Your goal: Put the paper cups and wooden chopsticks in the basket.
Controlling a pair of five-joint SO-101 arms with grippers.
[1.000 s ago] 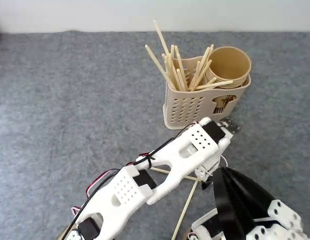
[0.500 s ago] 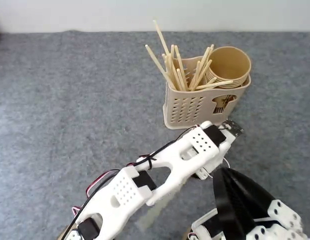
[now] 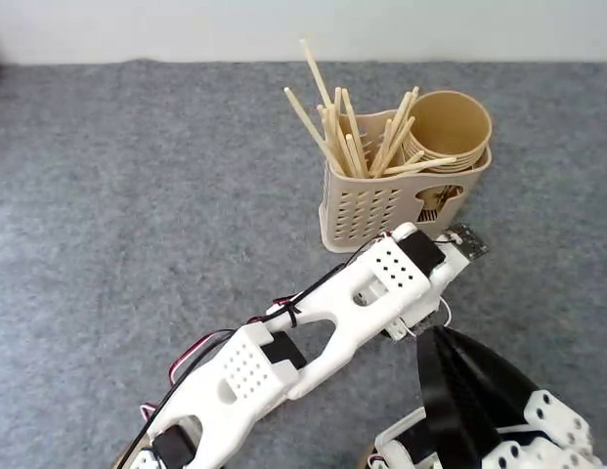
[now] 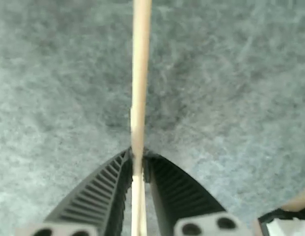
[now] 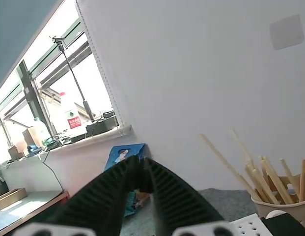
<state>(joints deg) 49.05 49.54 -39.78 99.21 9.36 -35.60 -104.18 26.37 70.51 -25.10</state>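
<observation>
A beige slotted basket stands at the back right of the mat. Several wooden chopsticks stick up from its left half, and stacked paper cups fill its right half. My white left arm lies just in front of the basket. Its gripper is shut on two wooden chopsticks, which run straight out over the grey mat. My black right gripper is shut on nothing near the front edge and tilted upward. The basket's chopsticks show beside it.
A grey felt mat covers the table and lies bare to the left of the basket. A white wall runs along the back. In the right wrist view a window sill and a blue box lie beyond the table.
Two chopsticks lay crossed on the mat under the left arm a second ago; the high view no longer shows them. The left wrist has shifted slightly toward the basket.
</observation>
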